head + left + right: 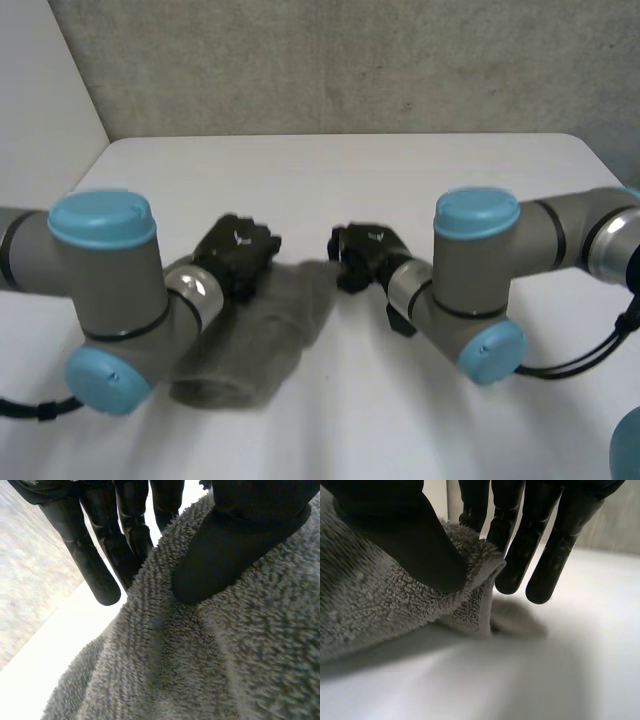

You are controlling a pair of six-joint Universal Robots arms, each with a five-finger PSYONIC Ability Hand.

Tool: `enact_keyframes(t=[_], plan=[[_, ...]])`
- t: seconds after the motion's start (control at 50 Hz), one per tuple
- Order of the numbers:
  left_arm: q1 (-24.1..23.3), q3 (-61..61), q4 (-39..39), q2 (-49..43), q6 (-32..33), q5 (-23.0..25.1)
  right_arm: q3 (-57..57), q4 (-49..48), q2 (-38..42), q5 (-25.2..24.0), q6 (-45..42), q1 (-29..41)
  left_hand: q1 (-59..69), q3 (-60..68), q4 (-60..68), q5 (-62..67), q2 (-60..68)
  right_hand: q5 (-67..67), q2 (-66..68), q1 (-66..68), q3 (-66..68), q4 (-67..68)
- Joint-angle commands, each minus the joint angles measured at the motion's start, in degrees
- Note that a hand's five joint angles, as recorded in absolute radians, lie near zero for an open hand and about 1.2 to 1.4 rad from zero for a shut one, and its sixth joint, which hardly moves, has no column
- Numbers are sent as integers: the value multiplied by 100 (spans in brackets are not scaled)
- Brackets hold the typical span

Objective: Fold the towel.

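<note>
Terry towel (210,650) on a smooth white table (530,680).
Grey looped pile, rough and matt; right hand (555,555) smooth black plastic, faintly glossy.

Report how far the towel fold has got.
Done: both hands have a grip. The left hand pinches the towel at one edge under its thumb; the right hand pinches a corner, raised off the table. In hand: the lift. Left: carrying that edge over and laying it flat; the towel lies rumpled, with no neat fold showing.
</note>
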Motion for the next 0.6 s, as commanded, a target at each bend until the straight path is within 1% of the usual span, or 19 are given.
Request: enact_keyframes(t=[0.02, 0.04, 0.06, 0.08, 0.1, 0.12, 0.16, 0.2, 0.24, 0.3, 0.34, 0.36, 0.4, 0.42, 0.46, 0.48, 0.52, 0.54, 0.6], plan=[[-160, 1926, 44, 162, -189, -502, -1308, -111, -484, 215, -348, -109, 1468, 1183, 1175, 1306, 1166, 1451, 1266, 2499, 1274, 1193], [-160, 1930, 44, 163, -190, -504, -1612, -198, -650, 363, -636, -179, 1468, 1183, 1175, 1306, 1166, 1451, 1266, 2499, 1274, 1193], [-221, 2348, 52, 206, -320, -757, -1615, -199, -651, 365, -638, -179, 1468, 1183, 1175, 1306, 1166, 1451, 1266, 2499, 1274, 1193], [-257, 2700, 61, 242, -496, -1003, -1824, -400, -869, 513, -978, -240, 1468, 1183, 1175, 1306, 1166, 1451, 1266, 2499, 1274, 1193], [-257, 2704, 61, 242, -497, -1005, -1939, -697, -1088, 627, -1294, -232, 1468, 1183, 1175, 1306, 1166, 1451, 1266, 2499, 1274, 1193], [-274, 2930, 61, 303, -698, -1214, -1941, -700, -1091, 629, -1298, -232, 1468, 1183, 1175, 1306, 1166, 1451, 1266, 2499, 1274, 1193], [-275, 3019, 70, 408, -917, -1373, -1880, -1287, -1502, 681, -1639, -223, 1468, 1183, 1175, 1306, 1166, 1451, 1266, 2499, 1274, 1193], [-283, 2985, 79, 523, -1139, -1506, -1809, -1437, -1626, 638, -1649, -223, 1468, 1183, 1175, 1306, 1166, 1451, 1266, 2499, 1274, 1193], [-283, 2584, 105, 716, -1550, -1620, -1668, -1421, -1680, 576, -1649, -206, 1468, 1183, 1175, 1306, 1166, 1451, 1266, 2499, 1274, 1193], [-275, 2212, 132, 796, -1702, -1612, -1179, -1273, -1741, 401, -1693, -180, 1468, 1183, 1175, 1306, 1166, 1451, 1266, 2499, 1274, 1193], [-292, 1468, 228, 866, -1850, -1620, -816, -1184, -1767, 312, -1711, -171, 1468, 1183, 1175, 1306, 1166, 1451, 1266, 2499, 1274, 1193], [-292, 1465, 228, 866, -1851, -1620, -450, -1097, -1785, 234, -1737, -171, 1468, 1183, 1175, 1306, 1166, 1451, 1266, 2499, 1274, 1193], [-336, 608, 342, 892, -1904, -1620, -98, -991, -1794, 190, -1781, -171, 1468, 1183, 1175, 1306, 1166, 1451, 1266, 2499, 1274, 1193], [-336, 603, 342, 892, -1904, -1620, -95, -990, -1794, 189, -1781, -171, 1468, 1183, 1175, 1306, 1166, 1451, 1266, 2499, 1274, 1193], [-345, -245, 544, 919, -1904, -1612, 771, -684, -1724, 32, -1991, -171, 1468, 1183, 1175, 1306, 1166, 1451, 1266, 2499, 1274, 1193], [-345, -249, 545, 919, -1904, -1612, 775, -683, -1723, 31, -1992, -171, 1468, 1183, 1175, 1306, 1166, 1451, 1266, 2499, 1274, 1193], [-380, -1054, 676, 936, -1912, -1594, 1361, -412, -1514, -214, -2123, -171, 1468, 1183, 1175, 1306, 1166, 1451, 1266, 2499, 1274, 1193], [-380, -1058, 676, 936, -1913, -1594, 1573, -315, -1365, -363, -2185, -171, 1468, 1183, 1175, 1306, 1166, 1451, 1266, 2499, 1274, 1193], [-565, -1594, 668, 945, -1921, -1594, 1707, -235, -1258, -444, -2220, -179, 1468, 1183, 1175, 1306, 1166, 1451, 1266, 2499, 1274, 1193]])
